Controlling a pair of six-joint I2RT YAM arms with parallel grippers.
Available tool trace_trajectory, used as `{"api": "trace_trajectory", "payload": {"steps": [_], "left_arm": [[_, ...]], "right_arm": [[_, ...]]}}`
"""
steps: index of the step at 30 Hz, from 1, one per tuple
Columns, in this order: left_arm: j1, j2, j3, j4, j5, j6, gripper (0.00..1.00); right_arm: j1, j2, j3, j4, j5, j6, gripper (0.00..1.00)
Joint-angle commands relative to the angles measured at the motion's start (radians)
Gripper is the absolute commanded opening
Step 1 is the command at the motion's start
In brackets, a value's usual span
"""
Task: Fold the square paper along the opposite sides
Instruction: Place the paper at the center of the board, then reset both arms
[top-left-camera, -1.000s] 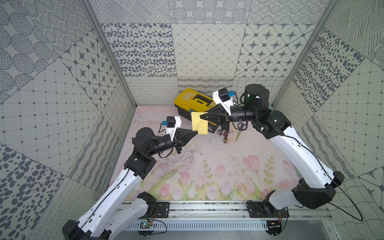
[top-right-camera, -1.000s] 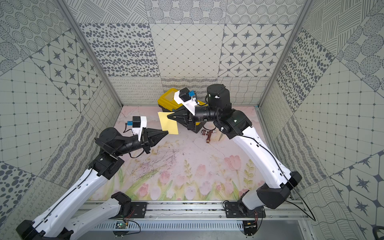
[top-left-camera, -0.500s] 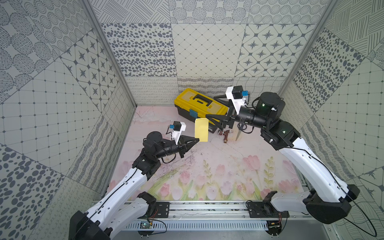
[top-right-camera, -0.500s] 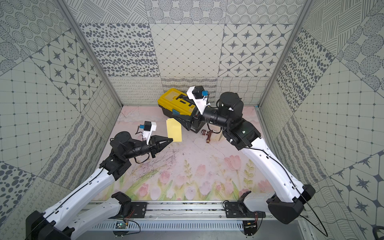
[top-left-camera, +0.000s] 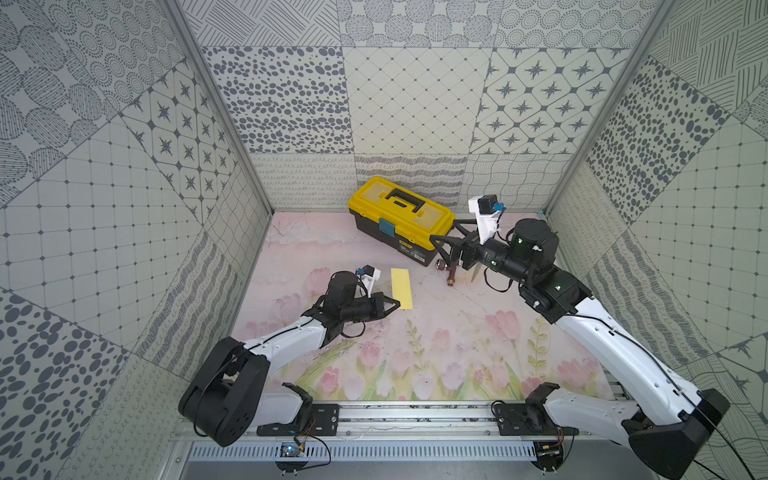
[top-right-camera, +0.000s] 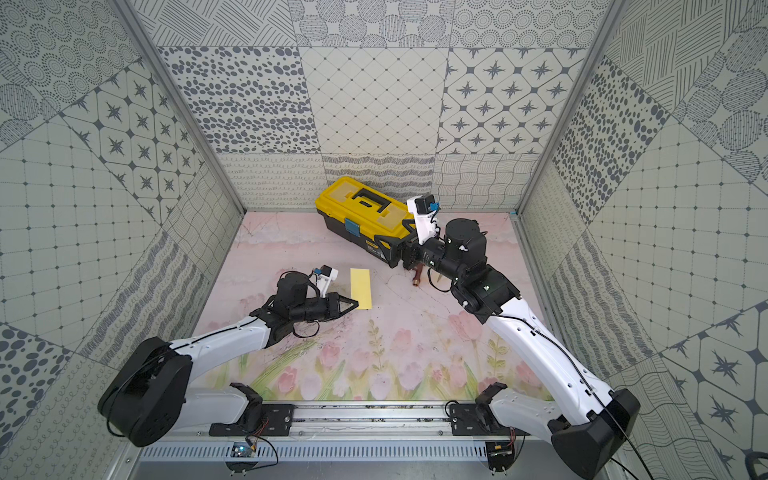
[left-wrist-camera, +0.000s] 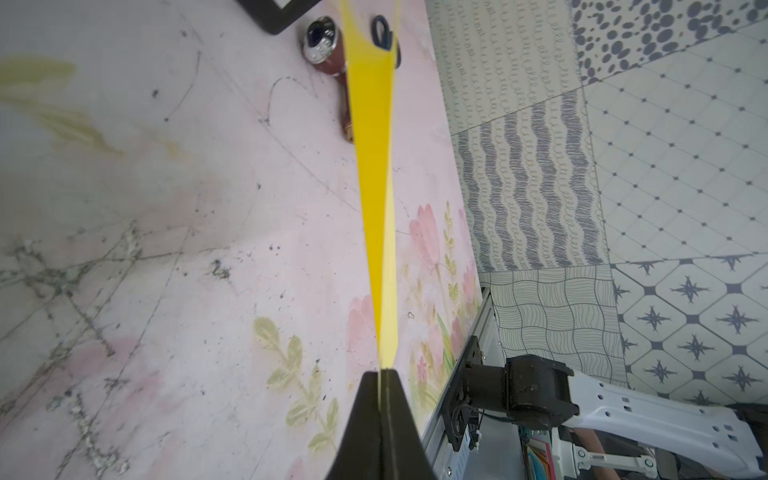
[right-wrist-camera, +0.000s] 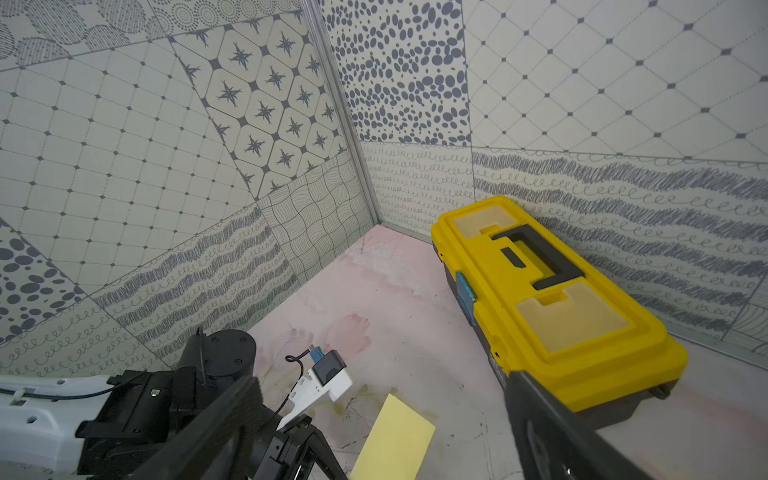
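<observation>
The square paper (top-left-camera: 402, 288) (top-right-camera: 360, 288) is a pale-yellow sheet folded into a narrow strip, lying level low over the table's left middle. My left gripper (top-left-camera: 397, 306) (top-right-camera: 355, 304) is shut on its near end. The left wrist view shows the strip (left-wrist-camera: 374, 166) edge-on, running out from the closed tips of that gripper (left-wrist-camera: 384, 372). My right gripper (top-left-camera: 446, 232) (top-right-camera: 392, 235) hangs open beside the toolbox, well to the right of the paper and apart from it. In the right wrist view the strip (right-wrist-camera: 395, 440) lies beyond the spread jaws of that gripper (right-wrist-camera: 382, 378), untouched.
A yellow-and-black toolbox (top-left-camera: 401, 212) (top-right-camera: 365, 208) (right-wrist-camera: 552, 291) stands at the back, next to the right gripper. A maroon-handled tool (top-left-camera: 451, 274) (top-right-camera: 417, 276) (left-wrist-camera: 328, 50) lies under the right arm, and black scissor handles (left-wrist-camera: 380, 29) sit beside it. Patterned walls close in three sides.
The right gripper has opened, let go of the paper and drawn back to the right. The left arm has lowered the paper from mid-air down toward the table.
</observation>
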Motion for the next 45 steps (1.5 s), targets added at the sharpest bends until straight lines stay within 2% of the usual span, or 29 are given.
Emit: {"api": "trace_trajectory", "payload": {"steps": [1, 5, 10, 11, 14, 18, 21, 27, 31, 35, 37, 39, 41, 43, 45], "left_arm": [[-0.005, 0.163, -0.049, 0.148, -0.004, -0.191, 0.0], [-0.011, 0.25, -0.081, 0.217, -0.009, -0.208, 0.0], [-0.017, 0.253, -0.085, 0.154, -0.057, -0.18, 0.0], [-0.017, 0.249, -0.085, 0.13, -0.07, -0.173, 0.04], [-0.017, 0.222, -0.084, 0.045, -0.116, -0.155, 0.42], [-0.017, 0.148, -0.085, -0.138, -0.194, -0.133, 0.98], [-0.017, 0.072, -0.071, -0.333, -0.279, -0.127, 0.98], [-0.018, -0.068, 0.036, -0.859, -0.471, -0.158, 0.98], [-0.019, -0.165, 0.042, -0.985, -0.543, -0.185, 0.98], [-0.02, -0.292, 0.098, -0.988, -0.716, -0.151, 0.98], [-0.02, -0.347, 0.147, -0.929, -0.83, -0.081, 0.98], [-0.019, -0.377, 0.181, -0.825, -0.928, 0.03, 0.98], [-0.019, -0.384, 0.21, -0.725, -1.076, 0.142, 0.98], [-0.019, -0.373, 0.218, -0.589, -1.273, 0.269, 0.98], [-0.016, -0.357, 0.177, -0.378, -1.443, 0.424, 0.98]], "right_arm": [[-0.007, -0.042, -0.025, 0.029, 0.02, 0.045, 0.97], [-0.017, -0.046, -0.04, 0.029, 0.016, 0.052, 0.97], [-0.026, -0.033, -0.039, 0.029, -0.002, 0.054, 0.97], [-0.027, -0.028, -0.038, 0.029, -0.004, 0.054, 0.97], [-0.032, -0.019, -0.033, 0.029, -0.014, 0.055, 0.97], [-0.041, -0.018, -0.033, 0.029, -0.022, 0.052, 0.97], [-0.051, -0.019, -0.033, 0.029, -0.036, 0.052, 0.97], [-0.075, -0.012, -0.043, 0.029, -0.084, 0.057, 0.97], [-0.093, -0.017, -0.069, 0.029, -0.092, 0.056, 0.97], [-0.139, -0.065, -0.123, 0.015, -0.046, 0.049, 0.97], [-0.167, -0.106, -0.166, -0.02, 0.038, 0.007, 0.97], [-0.196, -0.146, -0.231, -0.039, 0.183, -0.055, 0.97], [-0.227, -0.187, -0.317, -0.024, 0.355, -0.125, 0.97], [-0.265, -0.221, -0.432, 0.063, 0.537, -0.196, 0.97], [-0.295, -0.241, -0.554, 0.227, 0.654, -0.225, 0.97]]}}
